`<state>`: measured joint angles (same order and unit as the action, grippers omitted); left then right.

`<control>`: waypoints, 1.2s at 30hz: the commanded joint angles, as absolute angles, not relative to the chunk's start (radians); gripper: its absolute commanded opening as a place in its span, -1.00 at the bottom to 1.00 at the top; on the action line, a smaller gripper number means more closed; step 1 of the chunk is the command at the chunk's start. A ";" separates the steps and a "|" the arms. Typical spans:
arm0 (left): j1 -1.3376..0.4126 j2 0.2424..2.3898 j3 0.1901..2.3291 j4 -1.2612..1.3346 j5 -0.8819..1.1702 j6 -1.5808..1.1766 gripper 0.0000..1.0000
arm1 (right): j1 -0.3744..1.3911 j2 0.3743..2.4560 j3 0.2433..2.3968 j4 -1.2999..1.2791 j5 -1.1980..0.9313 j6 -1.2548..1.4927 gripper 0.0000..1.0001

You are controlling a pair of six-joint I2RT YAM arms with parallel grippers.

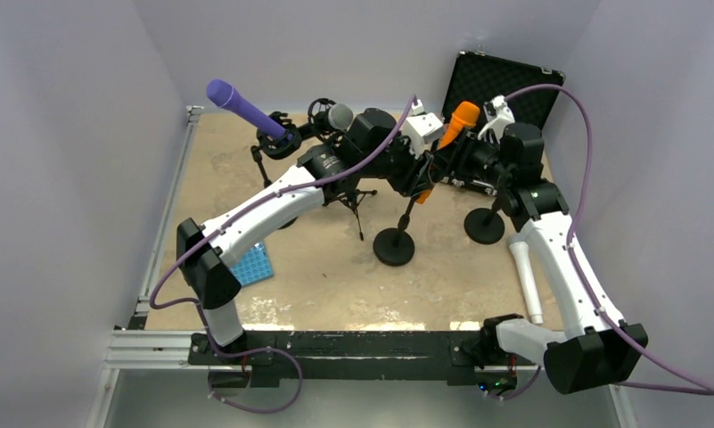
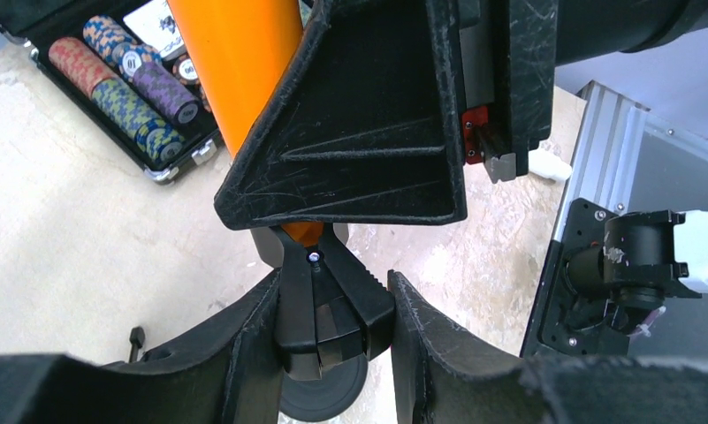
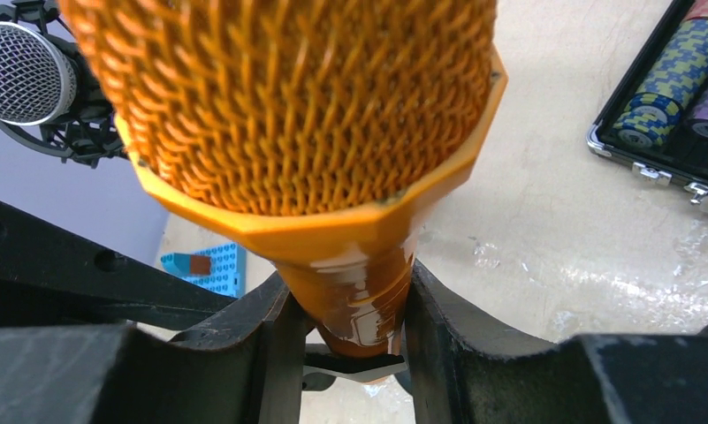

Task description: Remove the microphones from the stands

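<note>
An orange microphone (image 1: 461,119) sits tilted in the black clip of a stand whose round base (image 1: 394,246) rests on the table. My left gripper (image 1: 421,176) is shut on the stand's clip (image 2: 334,305), just below the microphone's orange body (image 2: 244,71). My right gripper (image 1: 449,153) is shut on the microphone's handle (image 3: 361,296), right under its mesh head (image 3: 288,97). One of the right gripper's fingers (image 2: 368,132) fills the upper middle of the left wrist view.
A purple microphone (image 1: 239,106) and a silver one (image 1: 340,116) stand at the back left. A white microphone (image 1: 527,276) lies at the right. An open black case (image 1: 504,85) holds poker chips (image 2: 147,84). A second round base (image 1: 484,226) and a blue brick plate (image 1: 250,265) lie on the table.
</note>
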<state>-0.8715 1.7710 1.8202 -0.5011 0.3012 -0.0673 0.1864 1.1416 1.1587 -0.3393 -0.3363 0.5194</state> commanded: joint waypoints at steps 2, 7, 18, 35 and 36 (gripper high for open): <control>-0.867 1.731 1.790 -0.576 0.349 -0.029 -1.00 | 0.118 1.131 1.317 -0.296 -0.299 0.449 -1.00; -0.866 1.721 1.774 -0.578 0.363 -0.032 -1.00 | 0.117 1.126 1.352 -0.269 -0.325 0.427 -1.00; -0.865 1.666 1.813 -0.692 0.494 0.099 -1.00 | 0.140 1.088 1.220 -0.319 -0.482 0.449 -1.00; -0.865 1.567 1.548 -0.489 0.496 0.141 0.55 | 0.235 0.995 1.031 -0.273 -0.482 0.448 -1.00; -0.865 1.577 1.560 -0.489 0.495 0.139 0.58 | 0.236 0.996 1.032 -0.272 -0.480 0.448 -1.00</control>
<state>-0.8642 1.5639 1.5272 -0.5072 0.4690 0.1249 0.2401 1.0016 1.0378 -0.3046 -0.5087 0.4530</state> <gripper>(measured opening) 0.757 0.411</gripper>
